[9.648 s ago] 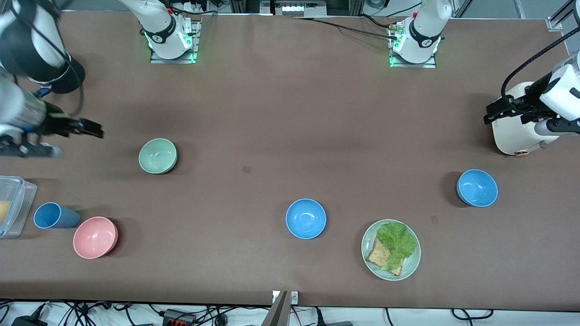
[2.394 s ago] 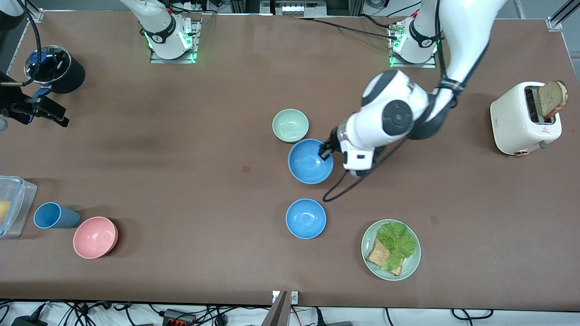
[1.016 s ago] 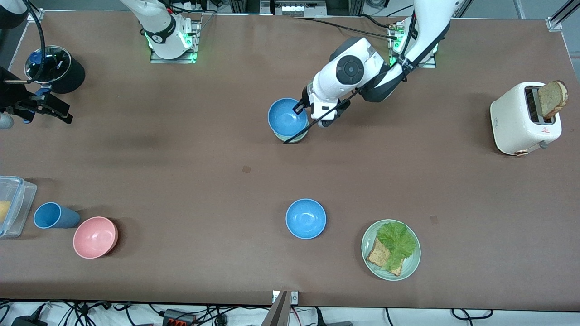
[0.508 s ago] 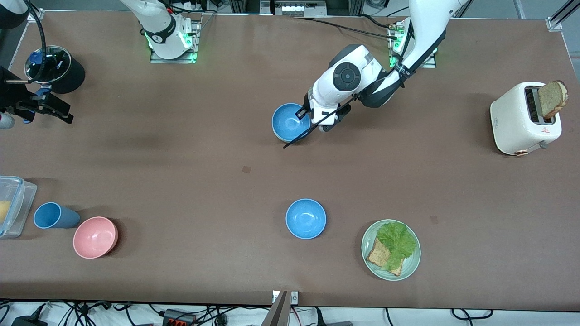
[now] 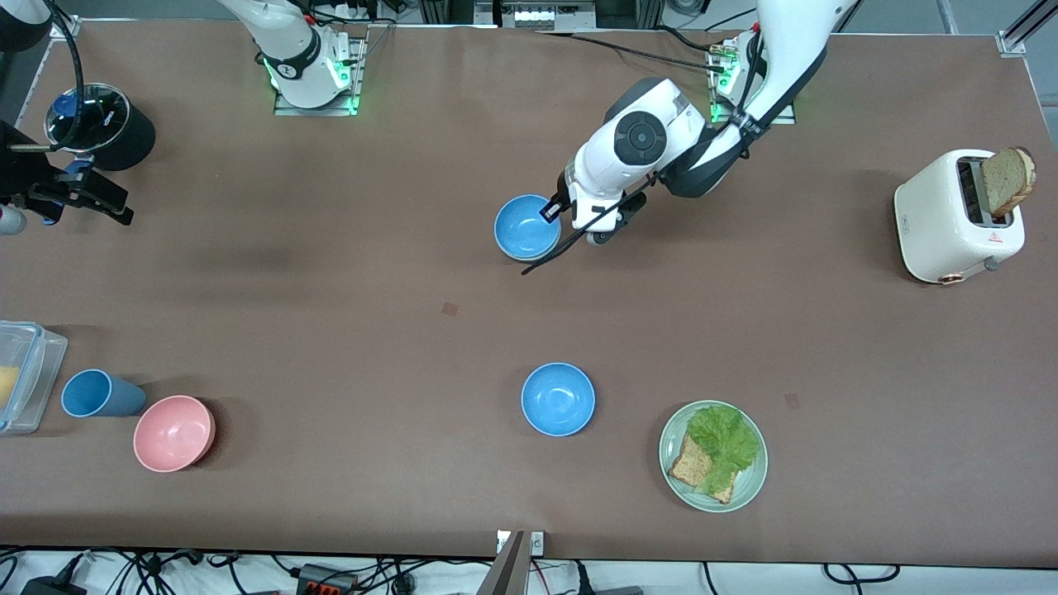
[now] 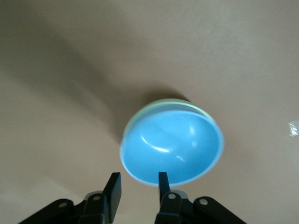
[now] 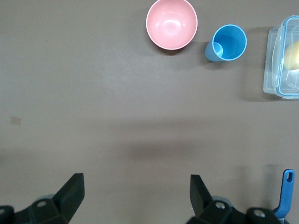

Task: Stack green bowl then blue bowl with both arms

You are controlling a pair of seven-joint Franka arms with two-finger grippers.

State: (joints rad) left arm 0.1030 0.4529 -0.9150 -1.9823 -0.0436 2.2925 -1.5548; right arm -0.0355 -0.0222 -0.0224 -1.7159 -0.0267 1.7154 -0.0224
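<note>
A blue bowl (image 5: 527, 227) sits nested in the green bowl at the table's middle, toward the arms' bases. In the left wrist view only a thin green rim (image 6: 159, 103) shows around the blue bowl (image 6: 173, 147). My left gripper (image 5: 552, 211) is open, with its tips (image 6: 138, 185) just off the blue bowl's rim and holding nothing. A second blue bowl (image 5: 558, 399) stands alone, nearer the front camera. My right gripper (image 5: 107, 207) waits wide open and empty (image 7: 137, 189) over the right arm's end of the table.
A pink bowl (image 5: 174, 433), a blue cup (image 5: 99, 393) and a clear container (image 5: 21, 376) sit at the right arm's end. A plate (image 5: 671, 467) with lettuce and bread lies near the front edge. A toaster (image 5: 950, 219) stands at the left arm's end.
The left gripper lowered the blue bowl into the green bowl, then opened and let it go. The right arm has moved up.
</note>
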